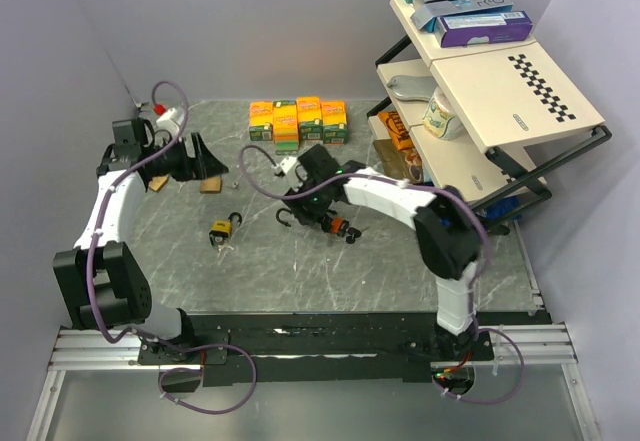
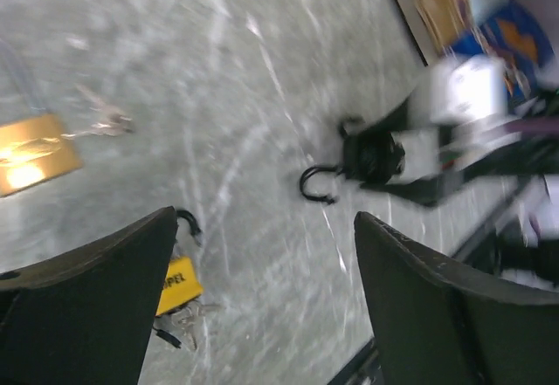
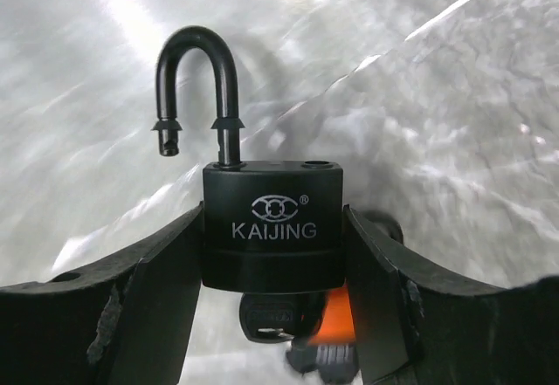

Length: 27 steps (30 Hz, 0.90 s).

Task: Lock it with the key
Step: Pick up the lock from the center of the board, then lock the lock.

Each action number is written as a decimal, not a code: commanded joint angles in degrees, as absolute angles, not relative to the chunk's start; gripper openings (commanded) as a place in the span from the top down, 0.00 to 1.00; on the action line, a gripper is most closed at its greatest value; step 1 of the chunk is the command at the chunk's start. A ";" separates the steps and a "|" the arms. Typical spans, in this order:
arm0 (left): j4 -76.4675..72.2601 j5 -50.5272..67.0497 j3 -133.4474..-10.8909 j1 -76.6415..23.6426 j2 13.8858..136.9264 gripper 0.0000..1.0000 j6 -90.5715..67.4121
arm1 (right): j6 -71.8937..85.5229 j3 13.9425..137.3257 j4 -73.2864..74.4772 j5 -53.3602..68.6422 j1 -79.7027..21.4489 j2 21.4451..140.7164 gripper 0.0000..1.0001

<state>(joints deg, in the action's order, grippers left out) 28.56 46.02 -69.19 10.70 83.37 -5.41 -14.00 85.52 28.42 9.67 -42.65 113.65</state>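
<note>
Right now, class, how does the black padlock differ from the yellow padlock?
The black padlock is clamped in the right hand; the yellow padlock lies on the table. The black padlock's shackle stands open; the yellow padlock's is too small to judge. Shared: each has a key by its base.

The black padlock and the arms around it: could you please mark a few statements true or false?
1. The right pincer grips the black padlock by its body. True.
2. Its shackle is closed. False: it is open, with one end free of the body.
3. The left pincer holds the yellow padlock. False: it is open and empty, and that padlock lies on the table.
4. A key shows under the black padlock's body. True.
</note>
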 commanded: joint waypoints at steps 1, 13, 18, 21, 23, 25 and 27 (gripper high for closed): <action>31.02 60.54 -65.48 10.81 81.04 0.14 7.81 | -23.10 84.64 21.18 22.49 -40.96 97.49 1.00; 57.46 78.22 -68.99 3.26 79.54 0.27 46.74 | -22.94 84.38 25.31 42.89 -39.73 88.07 1.00; 68.91 77.43 -71.98 -3.76 82.62 0.29 55.29 | -24.96 84.38 26.54 42.45 -40.34 87.02 1.00; 64.00 76.56 -71.02 -5.71 82.27 0.31 50.21 | -25.84 83.59 26.63 42.45 -41.04 86.14 1.00; 59.79 74.45 -69.88 -7.28 80.69 0.33 44.49 | -25.84 83.32 26.80 42.63 -41.57 85.87 1.00; 53.02 72.52 -68.30 -8.34 78.59 0.35 38.53 | -25.75 83.32 26.98 42.27 -41.84 85.78 1.00; 49.50 71.63 -67.24 -9.58 77.26 0.38 36.66 | -25.93 83.32 26.90 42.10 -42.10 85.61 1.00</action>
